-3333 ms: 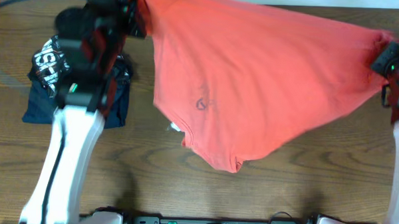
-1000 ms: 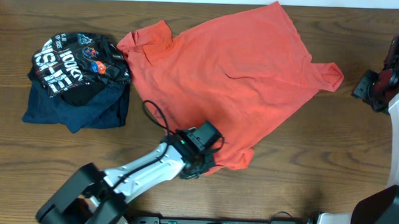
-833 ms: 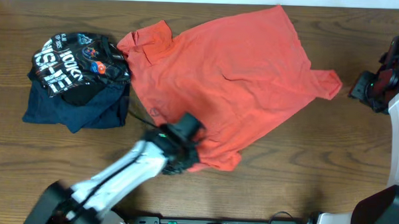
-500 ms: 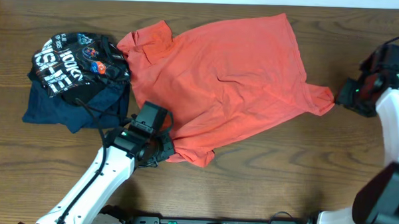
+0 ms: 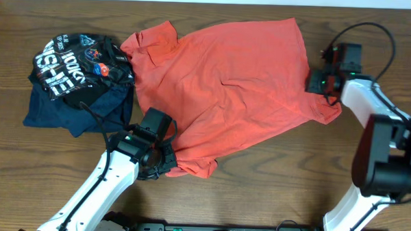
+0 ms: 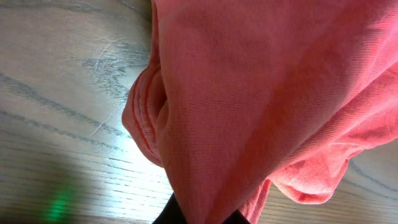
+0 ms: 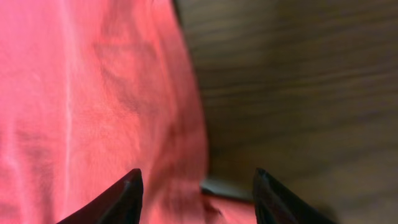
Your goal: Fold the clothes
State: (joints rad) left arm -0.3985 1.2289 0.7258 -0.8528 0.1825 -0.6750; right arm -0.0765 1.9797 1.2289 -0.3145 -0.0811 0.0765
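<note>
The orange-red T-shirt point(image 5: 227, 89) lies spread and wrinkled across the middle of the wooden table, plain side up, no lettering showing. My left gripper point(image 5: 164, 157) is shut on its lower hem, near the front left; in the left wrist view the bunched cloth point(image 6: 249, 112) hangs from between the fingers point(image 6: 205, 218). My right gripper point(image 5: 317, 84) is open over the shirt's right edge by the sleeve; in the right wrist view its fingertips point(image 7: 196, 186) straddle the cloth's edge point(image 7: 124, 93).
A black garment with white lettering point(image 5: 74, 63) lies on a navy blue garment point(image 5: 82, 114) at the left, close to the shirt's left sleeve. Bare wood point(image 5: 292, 173) lies in front.
The left gripper dragged the shirt's lower hem leftward and towards the front. The right arm swung in from the far right edge to the shirt's right sleeve.
</note>
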